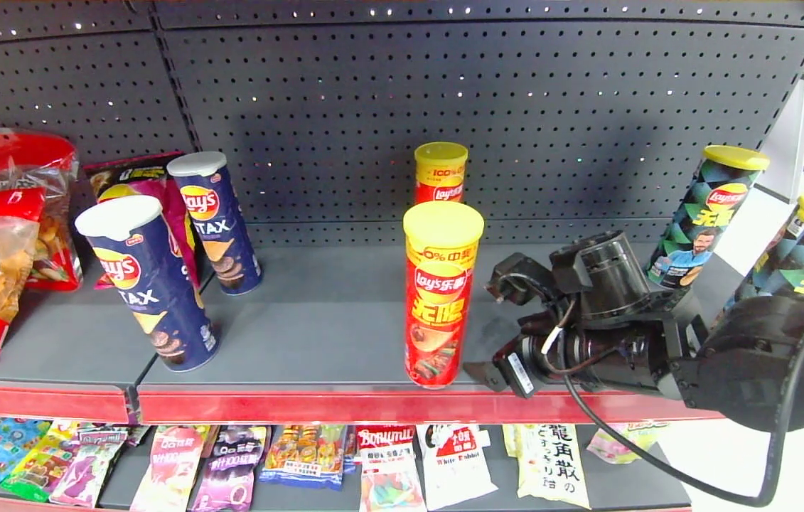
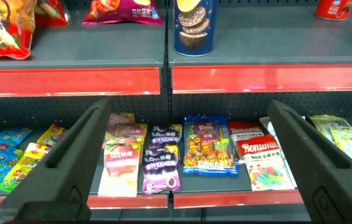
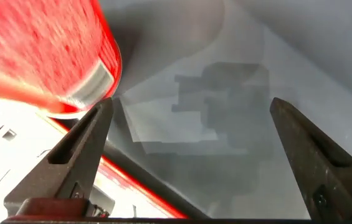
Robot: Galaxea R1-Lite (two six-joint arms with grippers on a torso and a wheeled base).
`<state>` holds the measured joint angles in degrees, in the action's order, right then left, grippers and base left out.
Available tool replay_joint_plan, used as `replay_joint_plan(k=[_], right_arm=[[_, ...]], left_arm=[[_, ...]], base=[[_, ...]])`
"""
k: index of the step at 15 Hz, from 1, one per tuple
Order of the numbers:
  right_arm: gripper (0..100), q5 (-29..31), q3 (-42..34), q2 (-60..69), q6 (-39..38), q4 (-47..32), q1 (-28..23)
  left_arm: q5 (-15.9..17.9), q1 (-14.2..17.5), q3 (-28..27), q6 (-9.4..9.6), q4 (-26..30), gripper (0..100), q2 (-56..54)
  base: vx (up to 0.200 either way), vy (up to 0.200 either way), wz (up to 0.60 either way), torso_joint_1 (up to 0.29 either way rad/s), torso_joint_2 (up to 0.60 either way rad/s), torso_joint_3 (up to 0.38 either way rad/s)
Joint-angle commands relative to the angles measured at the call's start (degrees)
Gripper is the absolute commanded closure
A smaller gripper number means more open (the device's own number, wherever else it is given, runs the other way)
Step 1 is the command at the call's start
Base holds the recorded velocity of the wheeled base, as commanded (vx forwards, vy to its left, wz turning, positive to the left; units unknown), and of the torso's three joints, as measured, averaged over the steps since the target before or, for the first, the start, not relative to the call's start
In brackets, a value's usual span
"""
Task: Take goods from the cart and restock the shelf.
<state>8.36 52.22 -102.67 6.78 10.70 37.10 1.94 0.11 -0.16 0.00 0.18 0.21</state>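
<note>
Right gripper (image 1: 497,326): my fingers are spread wide with nothing between them. It sits low at the front edge of the grey metal shelf with red front strip (image 1: 330,320), just right of the red cylindrical chip can with yellow lid (image 1: 442,295). I can't tell if there's contact.

That can stands upright at the front edge, mid-shelf. A second red can (image 1: 441,173) is behind it by the back panel. Two dark blue cans (image 1: 149,284) stand upright toward the left end, and two green-patterned cans (image 1: 707,217) are at the right end.

Left gripper (image 2: 188,106): also wide open and empty, facing the flat candy packets (image 2: 207,146) on the lower shelf.
</note>
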Motion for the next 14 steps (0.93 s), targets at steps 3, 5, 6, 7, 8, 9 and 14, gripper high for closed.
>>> replay_joint_plan(k=[3, 5, 6, 7, 8, 9, 14], right_arm=[[0, 0.8, -10.2, 13.9, 0.3, -0.1, -3.9], [0, 0.3, -18.5, 28.5, 1.5, -0.2, -7.6], [0, 0.1, -20.6, 32.2, 1.8, -0.2, -8.5], [0, -1.9, -25.4, 42.6, 2.6, -0.2, -11.6], [0, -3.9, -28.7, 49.1, 3.0, -0.2, -14.2], [0, -10.7, -37.6, 63.5, 3.5, -0.3, -21.3], [0, -12.9, -52.1, 94.6, 2.5, -6.9, -30.5]], left_arm=[[0.0, 0.1, 0.0, 0.0, 0.0, 0, 0.0], [0.0, 0.0, 0.0, 0.0, 0.0, 0, 0.0], [0.0, 0.1, 0.0, 0.0, 0.0, 0, 0.0], [0.0, 0.0, 0.0, 0.0, 0.0, 0, 0.0], [0.0, 0.1, 0.0, 0.0, 0.0, 0, 0.0], [0.0, 0.1, 0.1, 0.0, 0.0, 0, 0.0], [0.0, 0.1, 0.1, 0.0, 0.0, 0, 0.0]], base=[[0.0, 0.0, 0.0, 0.017, 0.0, -0.001], [0.0, 0.0, 0.0, 0.0, 0.0, 0.0], [0.0, 0.0, 0.0, 0.0, 0.0, 0.0], [0.0, 0.0, 0.0, 0.0, 0.0, 0.0], [0.0, 0.0, 0.0, 0.0, 0.0, 0.0], [0.0, 0.0, 0.0, 0.0, 0.0, 0.0], [0.0, 0.0, 0.0, 0.0, 0.0, 0.0]])
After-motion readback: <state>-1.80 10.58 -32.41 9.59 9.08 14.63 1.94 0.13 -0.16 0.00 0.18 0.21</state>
